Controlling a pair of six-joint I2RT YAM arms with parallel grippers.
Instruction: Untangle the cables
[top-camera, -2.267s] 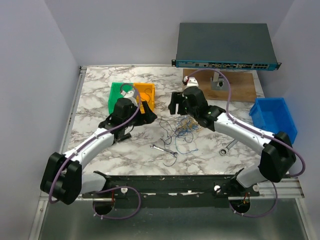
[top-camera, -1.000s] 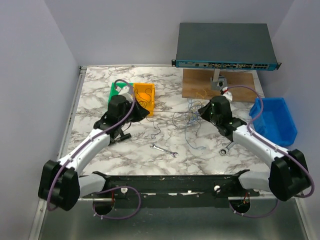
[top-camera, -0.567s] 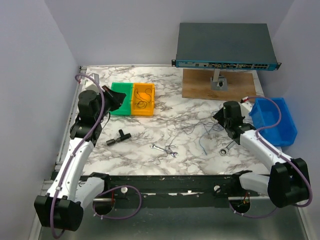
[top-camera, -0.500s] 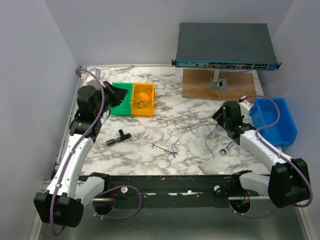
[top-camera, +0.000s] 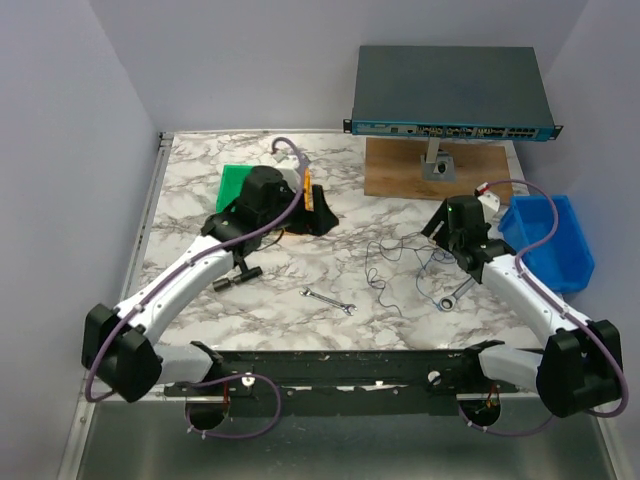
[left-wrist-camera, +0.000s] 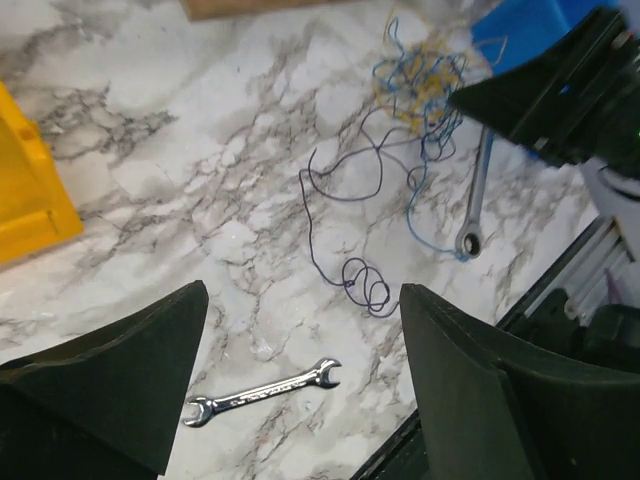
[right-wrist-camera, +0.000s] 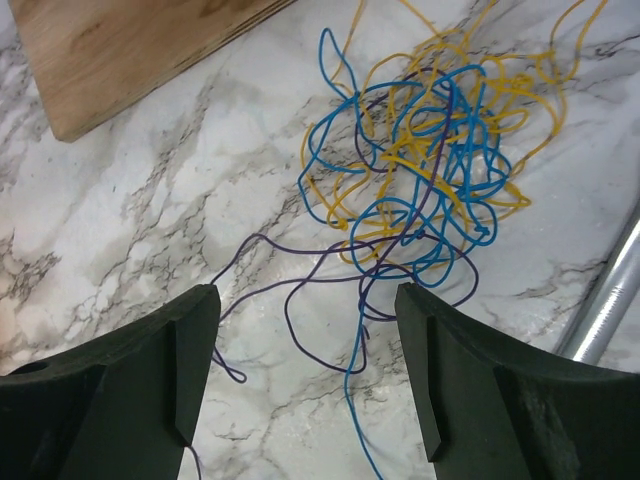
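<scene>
The cables (top-camera: 405, 262) lie loose on the marble table, in front of my right gripper (top-camera: 437, 224). In the right wrist view, blue and yellow wires form a tangle (right-wrist-camera: 432, 150), and a dark purple wire (right-wrist-camera: 300, 290) trails out of it between the open, empty jaws of the right gripper (right-wrist-camera: 305, 300). My left gripper (top-camera: 322, 218) hovers left of the cables, open and empty. In the left wrist view (left-wrist-camera: 300, 330) it looks down on the purple wire (left-wrist-camera: 340, 240) and, further off, the tangle (left-wrist-camera: 425, 85).
A small silver wrench (top-camera: 328, 300) (left-wrist-camera: 262, 392) lies near the front edge. A ratchet wrench (top-camera: 452, 295) (left-wrist-camera: 475, 195) lies right of the cables. There are green (top-camera: 233, 185) and orange (left-wrist-camera: 25, 190) bins, a black tool (top-camera: 235, 278), a blue bin (top-camera: 548, 240), a wooden board (top-camera: 440, 172) and a network switch (top-camera: 450, 90).
My left arm swung from the far left back to the middle, over the orange bin. The wires that were stretched out from my right gripper now lie slack on the table.
</scene>
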